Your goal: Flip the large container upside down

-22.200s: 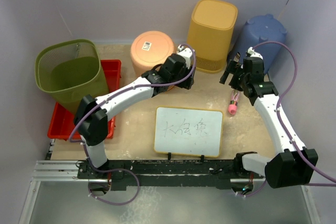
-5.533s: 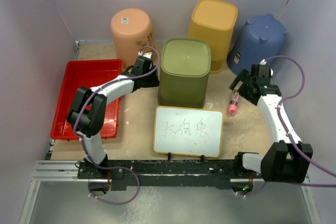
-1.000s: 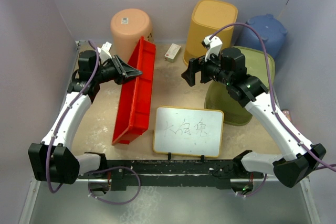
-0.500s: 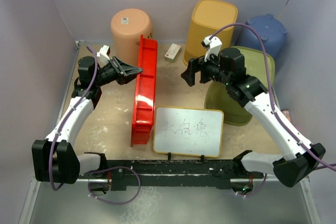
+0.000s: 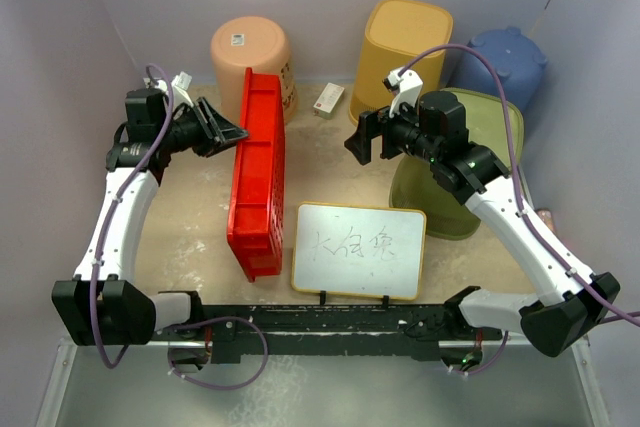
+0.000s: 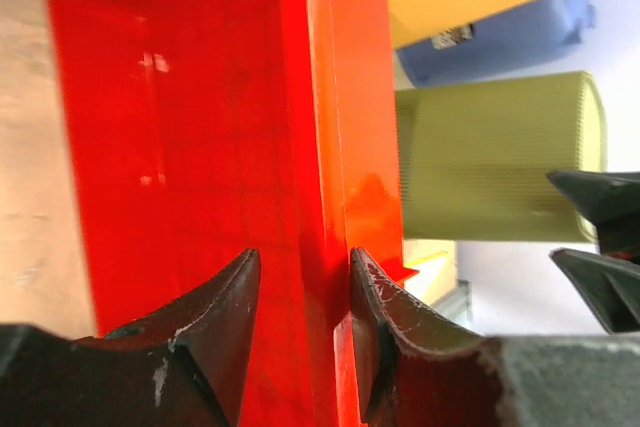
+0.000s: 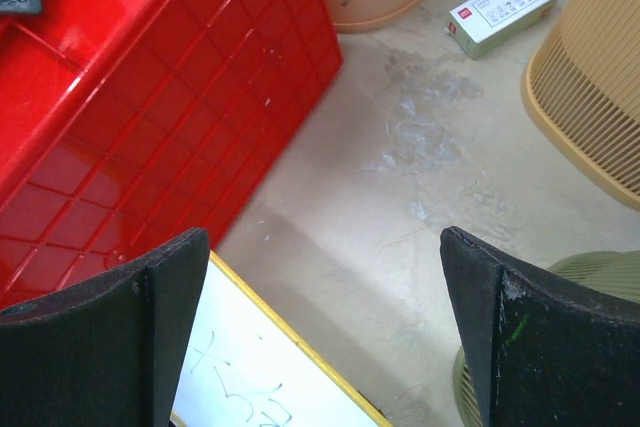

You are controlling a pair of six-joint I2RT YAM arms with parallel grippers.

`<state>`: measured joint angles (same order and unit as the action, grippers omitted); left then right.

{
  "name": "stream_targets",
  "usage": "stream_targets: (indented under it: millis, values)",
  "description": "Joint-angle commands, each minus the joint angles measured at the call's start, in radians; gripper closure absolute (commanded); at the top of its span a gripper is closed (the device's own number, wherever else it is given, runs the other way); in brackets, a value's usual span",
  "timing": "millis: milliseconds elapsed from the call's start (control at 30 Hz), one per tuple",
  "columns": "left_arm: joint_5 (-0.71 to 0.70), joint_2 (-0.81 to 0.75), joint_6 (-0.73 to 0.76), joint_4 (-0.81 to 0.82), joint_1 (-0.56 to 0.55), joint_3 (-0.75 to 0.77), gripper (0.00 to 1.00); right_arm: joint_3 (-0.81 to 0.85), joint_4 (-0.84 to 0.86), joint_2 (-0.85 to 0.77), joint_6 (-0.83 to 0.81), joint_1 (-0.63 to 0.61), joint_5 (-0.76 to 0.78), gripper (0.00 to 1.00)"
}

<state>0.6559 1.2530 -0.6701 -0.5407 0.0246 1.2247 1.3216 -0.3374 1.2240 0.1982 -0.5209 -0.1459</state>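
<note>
The large red container [image 5: 256, 175] stands on one long side in the middle left of the table, with its open side facing left. My left gripper [image 5: 226, 131] is shut on its upper rim. In the left wrist view the fingers [image 6: 215, 322] clamp the red rim [image 6: 318, 197] between them. The container's gridded underside [image 7: 150, 117] faces my right gripper [image 5: 362, 139]. That gripper is open and empty, hovering over bare table right of the container [image 7: 325, 332].
A whiteboard [image 5: 360, 250] lies at the front centre. An olive bin [image 5: 485, 162] sits under my right arm. A peach bucket [image 5: 250, 50], a yellow bin [image 5: 405, 42] and a blue bin [image 5: 500, 65] line the back. A small box [image 5: 329, 99] lies near the yellow bin.
The red container has swung from lying flat up onto its long side and shifted right. My left gripper has pulled back left and holds the rim. The right arm has risen and moved left.
</note>
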Motion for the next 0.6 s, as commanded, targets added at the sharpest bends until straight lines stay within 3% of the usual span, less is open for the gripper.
stream_targets:
  millis: [0,333,467,567]
  values:
    - [-0.381,0.027,0.210,-0.283,0.016,0.005,0.64,0.017,0.047,0.009,0.003,0.001,-0.013,0.00]
    - [-0.781,-0.008,0.265,-0.392,0.015,0.059,0.68,0.021,0.056,0.021,0.012,0.001,-0.029,0.00]
    - [-0.947,-0.033,0.281,-0.392,0.016,0.076,0.64,0.021,0.058,0.026,0.015,0.001,-0.030,0.00]
    - [-1.059,-0.041,0.304,-0.394,0.015,0.115,0.56,0.022,0.059,0.029,0.015,0.001,-0.032,0.00]
